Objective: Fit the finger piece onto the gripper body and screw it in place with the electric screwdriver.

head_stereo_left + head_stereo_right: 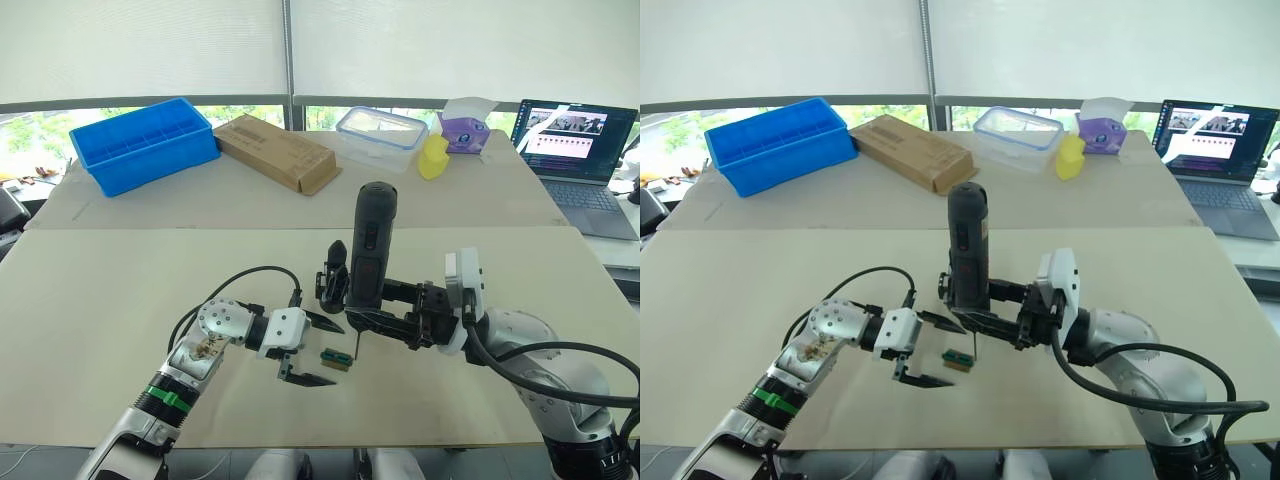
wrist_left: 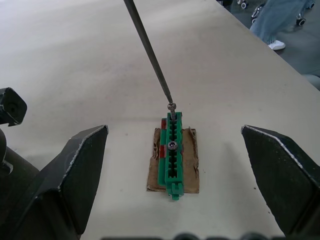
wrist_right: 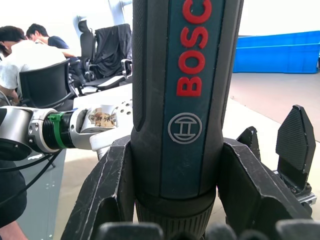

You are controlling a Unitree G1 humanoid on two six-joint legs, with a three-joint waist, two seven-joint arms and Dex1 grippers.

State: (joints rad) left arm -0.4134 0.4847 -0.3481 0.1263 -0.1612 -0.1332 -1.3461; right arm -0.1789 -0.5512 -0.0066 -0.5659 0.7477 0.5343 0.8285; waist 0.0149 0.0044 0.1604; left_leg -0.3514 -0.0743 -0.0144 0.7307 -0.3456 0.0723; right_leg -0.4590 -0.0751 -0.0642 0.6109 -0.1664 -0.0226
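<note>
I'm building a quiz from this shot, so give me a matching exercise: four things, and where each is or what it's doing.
1. electric screwdriver
2. left gripper
3. green block
4. blue tray

A. far left of the back table
B. under the screwdriver's bit tip
C. open, either side of the block
D. upright in the right gripper

1-D, 2-C, 3-B, 4-A

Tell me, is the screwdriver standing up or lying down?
Standing up. The right gripper holds the electric screwdriver upright, its bit pointing down onto a screw in the green block.
</note>
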